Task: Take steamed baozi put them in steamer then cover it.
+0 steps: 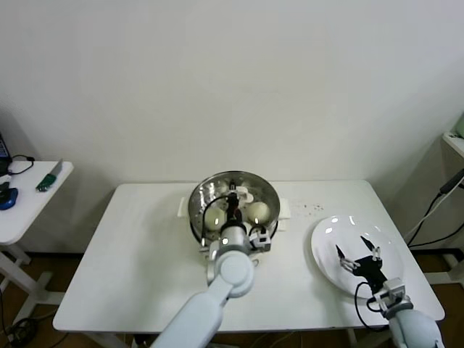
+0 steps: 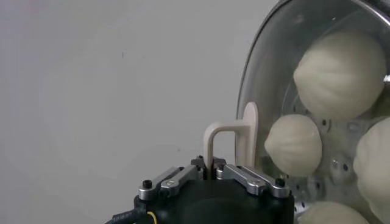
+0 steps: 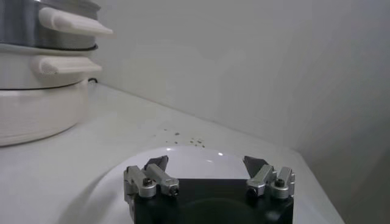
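Glass-lidded, the steamer sits at the back middle of the white table, with the steamed baozi inside it under the cover. The left gripper is clamped on the cover's cream handle above the steamer. Farther right, the right gripper hovers over the white plate, its fingers spread wide and holding nothing.

No text, label, brand, number or sign can be read anywhere
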`<state>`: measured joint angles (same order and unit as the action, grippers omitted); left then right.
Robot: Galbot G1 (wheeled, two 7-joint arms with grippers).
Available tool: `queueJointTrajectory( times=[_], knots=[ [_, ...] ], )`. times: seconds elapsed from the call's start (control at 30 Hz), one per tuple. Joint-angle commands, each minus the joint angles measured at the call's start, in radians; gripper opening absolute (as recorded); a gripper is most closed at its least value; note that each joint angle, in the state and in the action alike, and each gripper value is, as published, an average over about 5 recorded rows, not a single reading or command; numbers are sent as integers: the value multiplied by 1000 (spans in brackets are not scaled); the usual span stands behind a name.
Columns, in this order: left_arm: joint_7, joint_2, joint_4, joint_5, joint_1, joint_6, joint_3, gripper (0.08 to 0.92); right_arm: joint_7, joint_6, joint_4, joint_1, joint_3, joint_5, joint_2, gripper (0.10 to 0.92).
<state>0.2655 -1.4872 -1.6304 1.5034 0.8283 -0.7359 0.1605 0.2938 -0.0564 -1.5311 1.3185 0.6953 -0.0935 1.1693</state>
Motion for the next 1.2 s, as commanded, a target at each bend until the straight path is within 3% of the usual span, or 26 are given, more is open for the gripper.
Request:
queueJointTrajectory(
  times=[0.03,0.47,0.8,1.2],
  knots=[
    [-7,5,8,1,0,-49,10,148,2,-2,-4,2,1,1,6,823],
    [2,12,1,-26,0,-50,6,161,9,-6,-10,6,8,9,27,823],
    [34,65,-134,-83,34,-50,-11,430,10,54,-41,17,7,-17,14,823],
    [39,135,-345,-147,165,-50,-42,769,-5,144,-92,4,-10,-51,12,823]
  ],
)
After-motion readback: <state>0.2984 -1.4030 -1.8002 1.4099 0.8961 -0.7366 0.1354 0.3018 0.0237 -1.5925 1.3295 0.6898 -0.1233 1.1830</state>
